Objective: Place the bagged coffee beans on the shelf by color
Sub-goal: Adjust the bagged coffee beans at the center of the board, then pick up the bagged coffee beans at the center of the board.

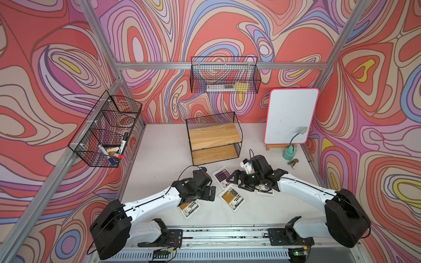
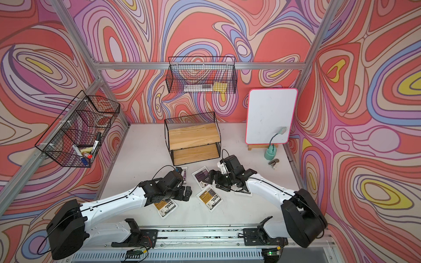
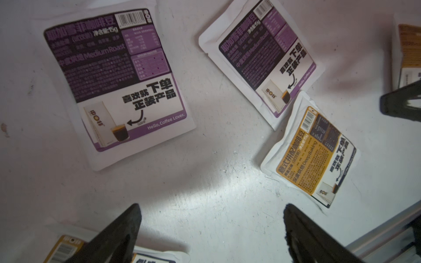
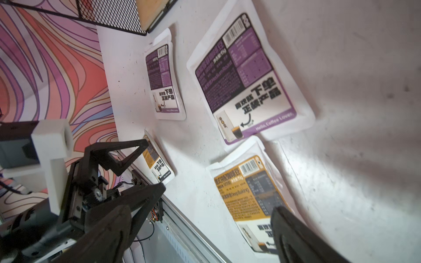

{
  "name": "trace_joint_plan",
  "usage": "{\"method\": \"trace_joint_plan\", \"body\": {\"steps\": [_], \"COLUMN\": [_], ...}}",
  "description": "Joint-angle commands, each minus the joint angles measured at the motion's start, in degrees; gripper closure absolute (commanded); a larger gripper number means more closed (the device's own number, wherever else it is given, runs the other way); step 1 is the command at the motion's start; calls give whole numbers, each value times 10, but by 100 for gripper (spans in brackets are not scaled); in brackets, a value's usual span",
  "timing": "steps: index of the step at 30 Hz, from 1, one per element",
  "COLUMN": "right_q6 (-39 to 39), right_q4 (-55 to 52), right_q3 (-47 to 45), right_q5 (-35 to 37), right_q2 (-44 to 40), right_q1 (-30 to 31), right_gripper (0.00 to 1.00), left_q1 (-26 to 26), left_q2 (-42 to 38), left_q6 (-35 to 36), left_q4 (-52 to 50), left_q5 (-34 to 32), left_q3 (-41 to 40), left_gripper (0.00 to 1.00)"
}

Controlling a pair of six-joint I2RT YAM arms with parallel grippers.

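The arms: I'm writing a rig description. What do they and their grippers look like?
The left arm and right arm have white shells, black joints, a thin black cable along each. The left gripper and right gripper are black, with triangular open-frame fingers.

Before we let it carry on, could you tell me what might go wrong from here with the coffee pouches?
1. The pouches lie flat on the table; the open fingers of the right gripper may slip over an edge rather than pinch it.
2. The middle purple pouch meets the orange pouch at an edge, so lifting one could drag the other.
3. The left gripper, also open, hangs close by; the arms might collide.
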Motion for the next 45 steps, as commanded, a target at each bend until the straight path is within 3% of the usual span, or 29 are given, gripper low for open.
{"method": "trace_joint_plan", "body": {"steps": [1,6,12,32,45], "right_q6": [29,57,65,60,62], "right_q4": [-38,-55,-52,-9,79], "right_q3": [-51,-105,-131,-157,-156], "right_q5": [18,17,3,7,-8], "right_q2": [-47,-110,-123,-79,-3], "right_q1": [2,2,3,2,2], "right_gripper": [2,2,2,2,6], "left_q1": [-18,-41,-57,-75,-79], "left_q2": [29,70,113,230,245], "left_q6": [13,29,53,78,84], "left_q4": [-19,-14,-15,-64,-62], "left_q5": [-28,-42,-47,-95,-100], "left_q3": [30,54,84,151,147], "left_gripper": [1,1,1,1,1]}}
